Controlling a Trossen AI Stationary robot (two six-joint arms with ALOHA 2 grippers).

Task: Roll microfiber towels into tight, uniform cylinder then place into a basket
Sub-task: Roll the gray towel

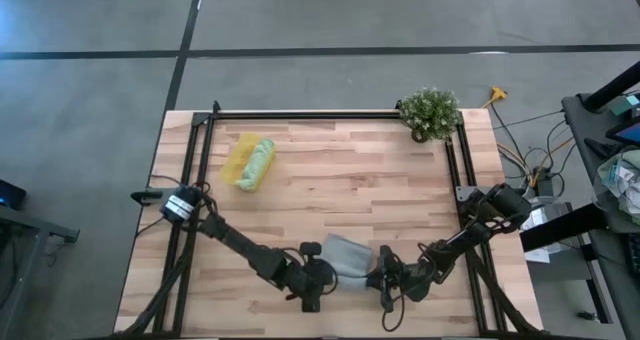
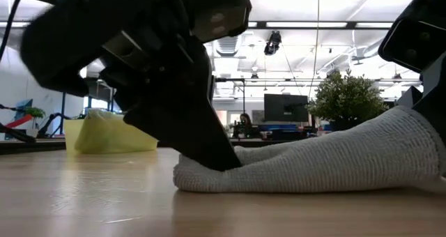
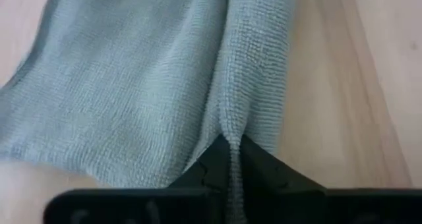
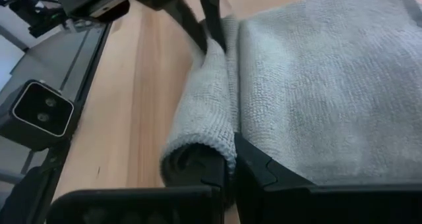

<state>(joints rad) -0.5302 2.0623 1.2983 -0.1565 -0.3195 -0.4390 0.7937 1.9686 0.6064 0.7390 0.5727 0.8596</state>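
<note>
The grey-blue towel point(image 1: 348, 256) lies near the table's front edge between my two grippers, one edge partly rolled point(image 4: 204, 85). My left gripper point(image 3: 231, 145) is shut on its left end, and my right gripper point(image 4: 231, 157) is shut on its right end. The yellow basket point(image 1: 240, 158) stands at the far left with the light green towel point(image 1: 260, 166) rolled inside it. In the low view the grey-blue towel point(image 2: 334, 160) rests on the wood and rises toward the right. My left gripper pinches a raised fold of the towel point(image 3: 232, 128) between its two fingers. The fingers point(image 2: 209, 150) slant down from the table's left onto the towel's left end, which lies on the table. My right gripper pinches the end of the rolled edge point(image 4: 212, 137) between its two fingers, coming along the roll from the table's right. The roll's open end point(image 4: 188, 163) shows beside the fingers, and the towel's flat part spreads beyond.
A leafy potted plant point(image 1: 430, 112) stands at the far right corner. Black frame rails point(image 1: 200, 180) run along the left, far and right sides of the wooden top. Bare wood lies between the basket and the plant.
</note>
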